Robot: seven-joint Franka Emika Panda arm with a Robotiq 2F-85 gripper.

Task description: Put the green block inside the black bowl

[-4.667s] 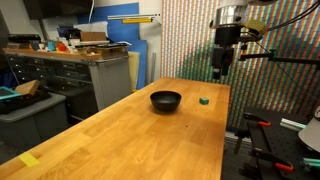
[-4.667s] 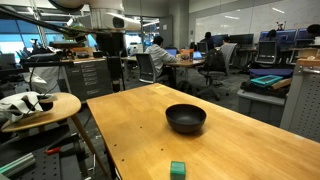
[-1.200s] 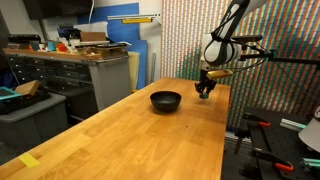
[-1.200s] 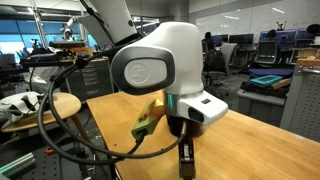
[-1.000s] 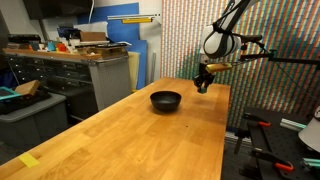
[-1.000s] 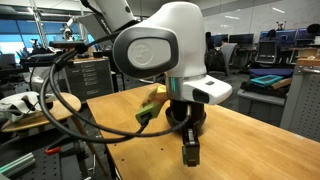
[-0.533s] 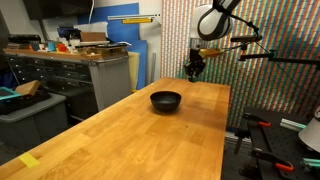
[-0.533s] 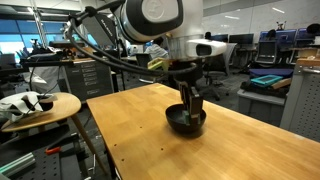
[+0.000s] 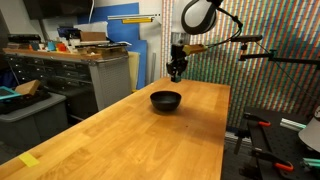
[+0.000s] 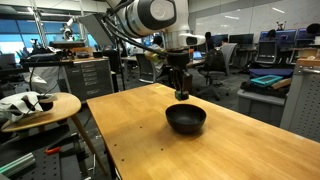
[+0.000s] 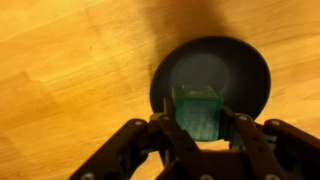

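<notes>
The gripper (image 11: 200, 128) pinches the block (image 11: 197, 108) between its two fingers (image 11: 163, 132), the jaws pressed against the block's sides. The block hangs in the air, clear of the table (image 9: 150, 135). In the wrist view the bowl (image 11: 212, 75) lies below the fingertips and a little ahead of them, its dark hollow showing behind the block. In both exterior views the gripper (image 9: 176, 72) hovers above the bowl (image 9: 166, 100) with open air between them. How well it is centred over the hollow is hard to judge from those angles

The step in hand looks like the placing: the block is lifted and carried, and only the descent and release remain. To do it well, the fingertips should first be nudged forward until the block sits over the middle of the hollow, as the wrist view shows best. Then the gripper should go straight down until the block is below the rim and just above the bottom, and only then should the jaws spread. The bowl is fairly deep, but a drop from height could still bounce the small block out. The fingers should also stay off the rim, since the bowl would probably slide or tip if knocked
</notes>
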